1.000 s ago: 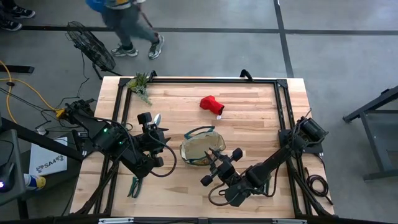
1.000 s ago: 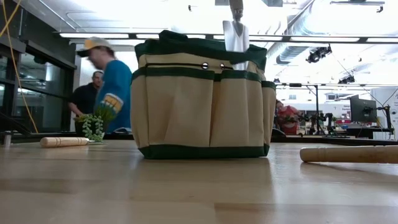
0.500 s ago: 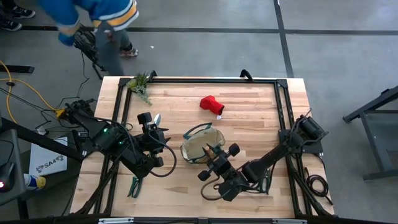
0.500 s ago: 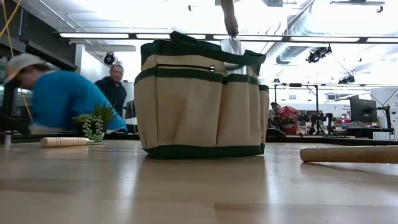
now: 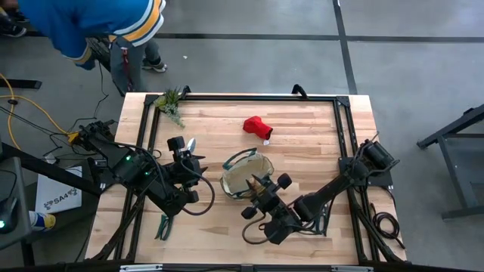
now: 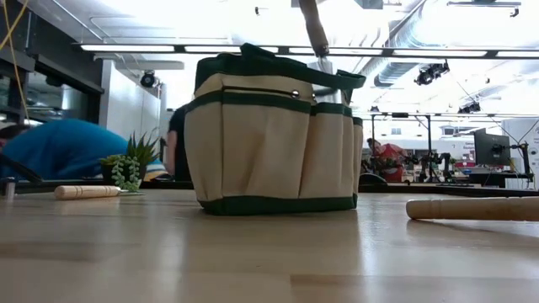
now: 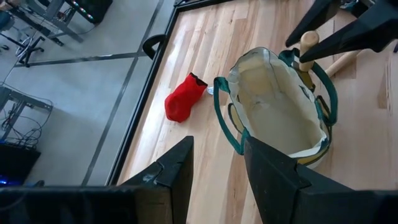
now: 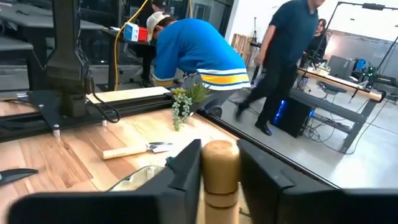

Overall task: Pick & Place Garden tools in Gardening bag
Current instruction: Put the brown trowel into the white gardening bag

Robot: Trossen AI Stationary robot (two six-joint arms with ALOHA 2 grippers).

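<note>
Your right claw (image 5: 259,187) sits at the lower centre of the high view, directly over the near rim of the round tan canvas gardening bag with dark green trim (image 5: 236,175). It is pinching the wooden handle of a trowel (image 8: 219,169), and the right wrist view shows that handle gripped upright between the two dark fingers (image 8: 184,167). The tool is held vertical so that its blade enters the narrow bag mouth first; in the low view the silver blade (image 6: 327,67) is already dipping behind the green rim, near the upper centre of the frame. Judge the insertion as nearly complete but not released.

The bag stands upright near the centre of the table (image 5: 302,151), mouth open upward, which is why a top-down approach suits it. The left wrist view shows its pale interior (image 7: 273,99) free to receive the tool.

Your left claw (image 5: 181,156) waits at the centre left of the high view, beside the bag, with its fingers spread and nothing between them.

Remaining items lie apart from the bag:
- the red glove (image 5: 256,127), toward the upper centre;
- a second wooden-handled silver trowel (image 8: 137,150), near the small green leafy sprig (image 5: 170,101) at the upper left;
- green-handled pruners (image 5: 163,225), at the lower left.

A person in a blue top (image 5: 91,23) bends beyond the table's upper left edge.
</note>
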